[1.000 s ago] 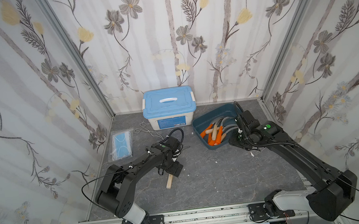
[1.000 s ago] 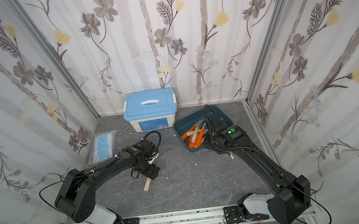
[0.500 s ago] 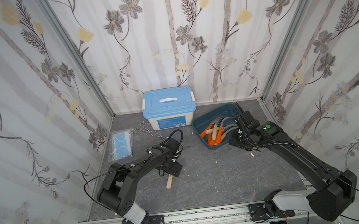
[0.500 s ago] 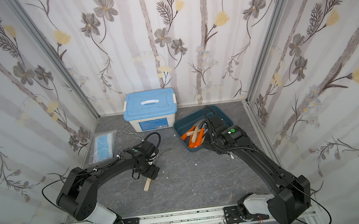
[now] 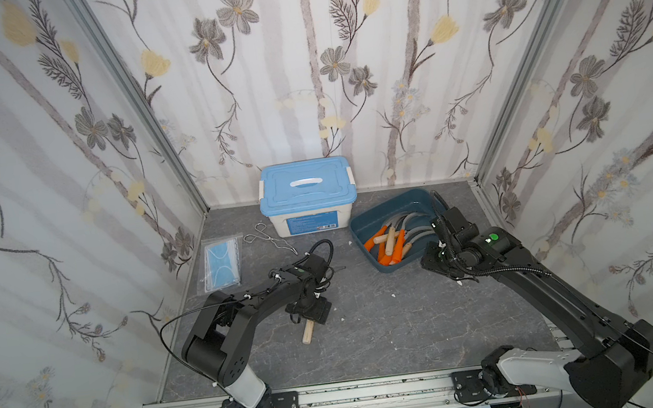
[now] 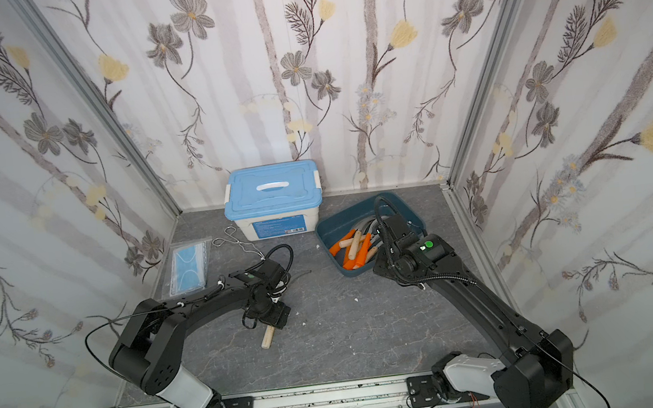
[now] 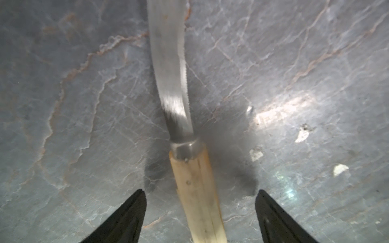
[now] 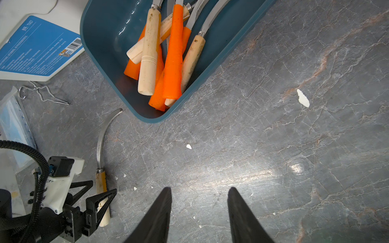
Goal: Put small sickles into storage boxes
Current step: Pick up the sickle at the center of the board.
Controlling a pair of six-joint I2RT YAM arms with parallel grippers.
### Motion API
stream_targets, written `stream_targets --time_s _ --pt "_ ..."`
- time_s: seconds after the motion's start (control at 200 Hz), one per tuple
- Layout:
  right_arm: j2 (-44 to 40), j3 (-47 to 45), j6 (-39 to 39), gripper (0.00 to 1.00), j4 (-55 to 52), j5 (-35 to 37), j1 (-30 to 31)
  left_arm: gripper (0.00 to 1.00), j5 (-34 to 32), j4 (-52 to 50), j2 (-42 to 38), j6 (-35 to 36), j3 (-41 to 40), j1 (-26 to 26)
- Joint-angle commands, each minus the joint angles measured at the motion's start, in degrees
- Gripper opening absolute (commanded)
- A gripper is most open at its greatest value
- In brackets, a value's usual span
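Fingers point(image 7: 130, 214) of the left gripper point(image 7: 200, 191) have been narrowed astride the last loose wooden-handled sickle point(image 7: 183, 147), apparently not yet gripped; the right gripper point(image 8: 199, 189) is held part-open, empty.

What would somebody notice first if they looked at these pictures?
Probably the bright orange and pale wooden sickles heaped in the teal tray at the table's back right. Next, one lone wooden-handled sickle lying flat on the grey table, with the left arm's open fingers either side of its handle, not touching it.
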Motion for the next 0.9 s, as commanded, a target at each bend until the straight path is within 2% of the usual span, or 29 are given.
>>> stream_targets --time_s 0.0,0.105,0.145,0.355,0.445,0.604,0.654,0.824,0.899 --pt "-0.7 -0.4 1.2 0.46 -0.1 1.9 0.0 0.75 -0.5 0.2 0.5 -1.2 0.4 0.0" --pt "-0.9 -0.2 1.2 0.46 -0.1 2.0 -0.1 0.72 -0.4 -0.3 1.7 -1.7 0.9 0.1" --pt "-0.9 -0.2 1.1 0.46 -0.2 2.0 -0.1 0.67 -0.1 -0.4 1.9 -1.7 0.9 0.0" --pt "-1.8 -0.4 1.1 0.46 -0.6 2.6 -0.3 0.65 0.0 -0.3 2.0 -1.9 0.9 0.0" --pt "-2.2 -0.4 1.3 0.46 -0.8 2.8 -0.3 0.57 0.9 -0.4 2.0 -2.1 0.9 -0.1" --pt "-3.1 -0.1 1.4 0.46 -1.3 3.4 -0.6 0.56 0.6 -0.6 2.4 -2.2 1.1 -0.2" --pt "-3.3 -0.1 1.4 0.46 -1.5 3.6 -0.6 0.52 0.9 -0.6 2.4 -2.1 1.1 -0.2" --pt "-3.7 -0.3 1.4 0.46 -1.8 4.1 -0.7 0.49 0.7 -0.7 1.7 -2.2 1.0 -0.3" --pt "-3.6 -0.3 1.4 0.46 -1.8 4.2 -0.7 0.45 0.5 -0.7 1.3 -2.3 0.9 -0.2"
